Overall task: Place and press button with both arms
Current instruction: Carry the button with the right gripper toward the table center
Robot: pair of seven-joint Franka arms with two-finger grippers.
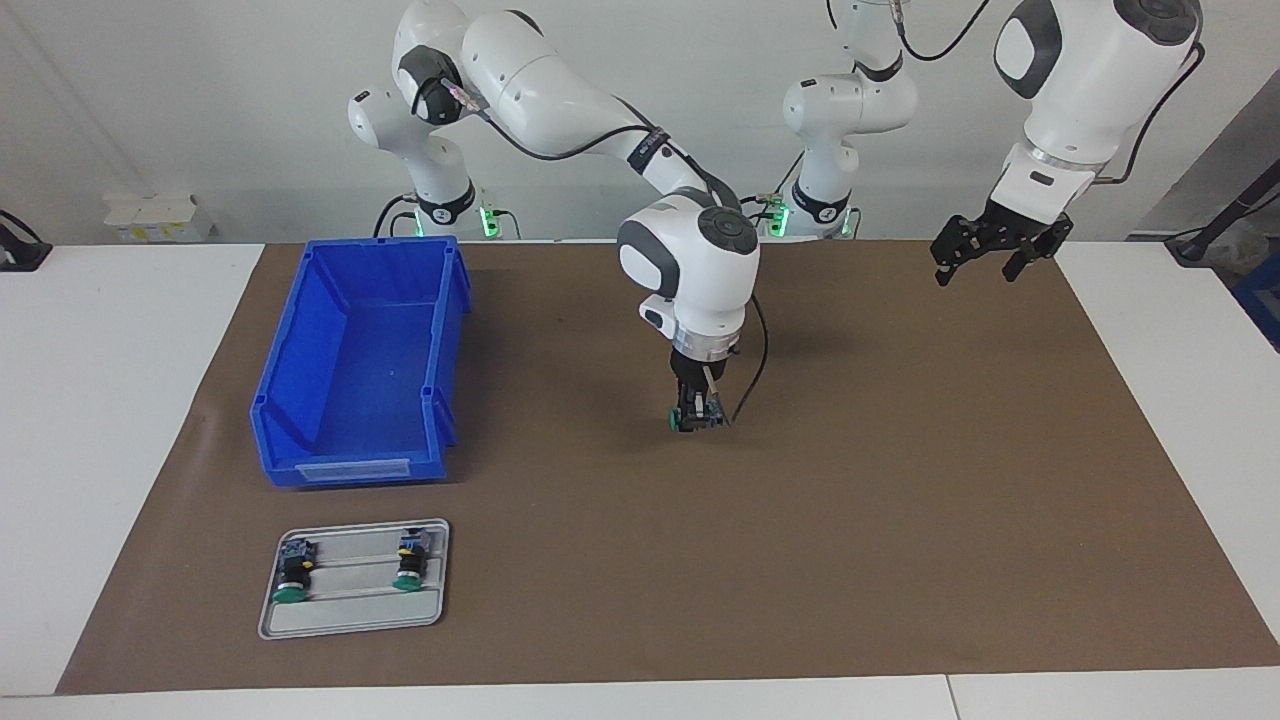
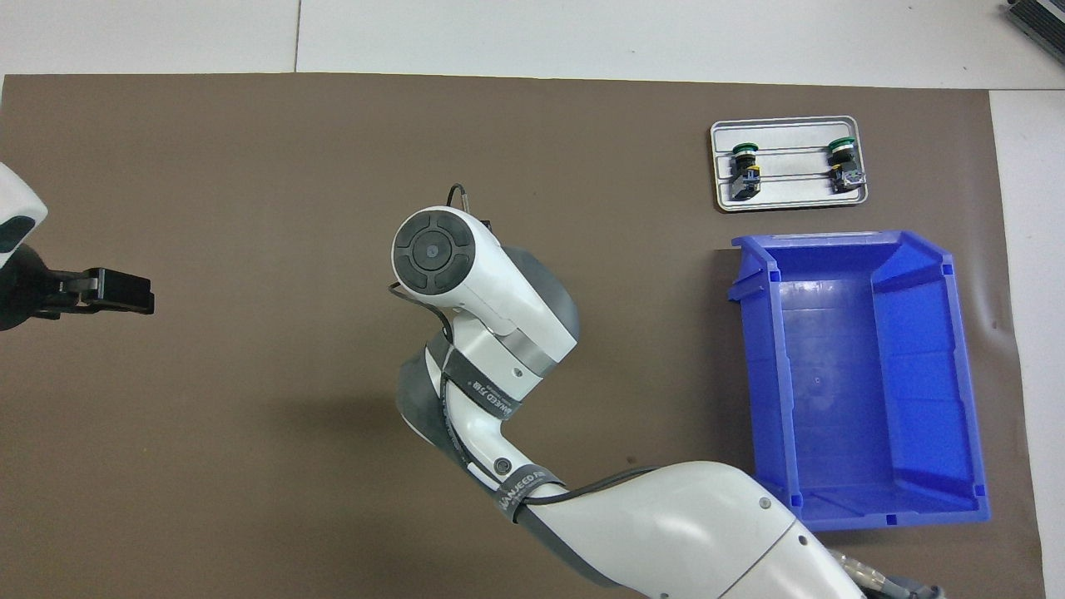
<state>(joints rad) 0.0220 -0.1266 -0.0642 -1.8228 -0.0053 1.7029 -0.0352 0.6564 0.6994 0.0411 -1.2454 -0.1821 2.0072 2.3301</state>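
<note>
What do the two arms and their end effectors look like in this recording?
Both arms are glossy white with rounded links, dark grey joint patches and silver wrist rings. The right arm carries a black cable strapped on with lettered bands. The left arm also trails a black cable. Each end effector is black with two fingers.

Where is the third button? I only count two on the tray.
In the facing view, the right gripper holds the button low over mid-mat, beside the blue bin.

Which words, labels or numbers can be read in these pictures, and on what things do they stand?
Grey straps around the right arm's cable: printed letters, blurred; they cannot be read for sure.
Clear label holder on the blue bin's front: nothing to read shows.
Buttons in the tray: any markings too small to read.
</note>
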